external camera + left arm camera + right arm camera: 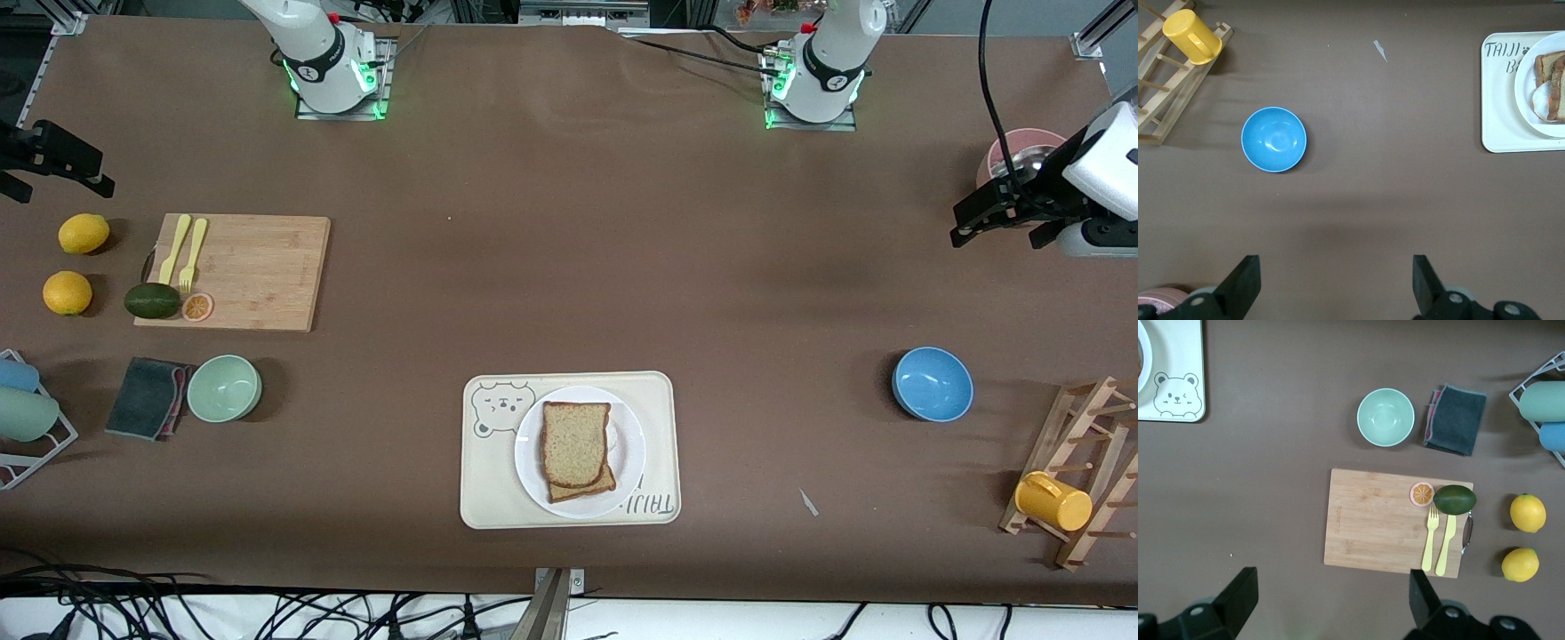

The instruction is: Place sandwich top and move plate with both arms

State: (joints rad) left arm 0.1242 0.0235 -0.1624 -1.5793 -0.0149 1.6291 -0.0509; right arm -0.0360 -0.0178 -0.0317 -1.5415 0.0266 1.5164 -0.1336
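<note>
Front view: near the worktop's camera-side edge, midway along, a cream tray (569, 449) carries the plate (580, 452), and on it the sandwich top (575, 443) lies on a darker slice (582, 486). A blue bowl (932, 383) toward the left arm's end and a green bowl (224, 388) toward the right arm's end both hold nothing. The left pincer (982, 216) hangs open and empty at the left arm's end edge; the right pincer (53, 160) waits at the other end edge, empty.

Left wrist view: the left pincer's fingers (1239, 285) stand wide apart. A yellow cup (1191, 37) sits on a wooden rack (1165, 87), and something white shows between the slices.

Right wrist view: the right pincer's fingers (1238, 599) are spread open over a cutting board (1371, 527) bearing an avocado (1455, 499), an orange slice (1421, 494) and two yellow utensils (1438, 543); two lemons (1527, 513) lie beside it.
</note>
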